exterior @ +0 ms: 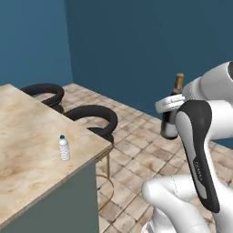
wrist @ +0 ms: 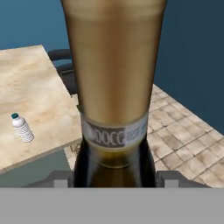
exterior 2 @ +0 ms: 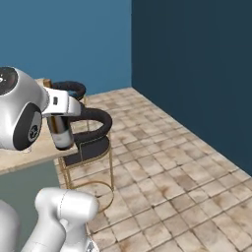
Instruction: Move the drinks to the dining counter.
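The fingers (wrist: 114, 180) are pinched on the wine bottle (exterior: 172, 109), one dark tip on each side of its dark glass body in the hand view, just below the pale label band. The bottle hangs upright in the air, its tan neck pointing up in the left base view and its base clear of any surface. It is off the end of the worktop (exterior: 27, 141), over the brown tiled floor (exterior 2: 162, 167), and not yet above the marble. In the right base view the bottle (exterior 2: 60, 132) shows just in front of the worktop's near corner and beside a black round stool (exterior 2: 91, 129) with thin gold legs. The water bottle (exterior: 64, 148) stands upright on the beige marble, near the end edge of the worktop, with its teal cap on top; the hand view shows it (wrist: 22, 127) to the left of the wine bottle, well apart from it. Two black stools (exterior: 91, 116) stand along the far side of the worktop in the left base view, tucked close to its edge. The worktop's base below the marble is grey-green. Dark blue walls (exterior 2: 192, 59) meet in a corner behind the stools. The robot's white arm (exterior: 200, 150) with its dark joint cover crosses the right of the left base view in front of the wine bottle's lower part.
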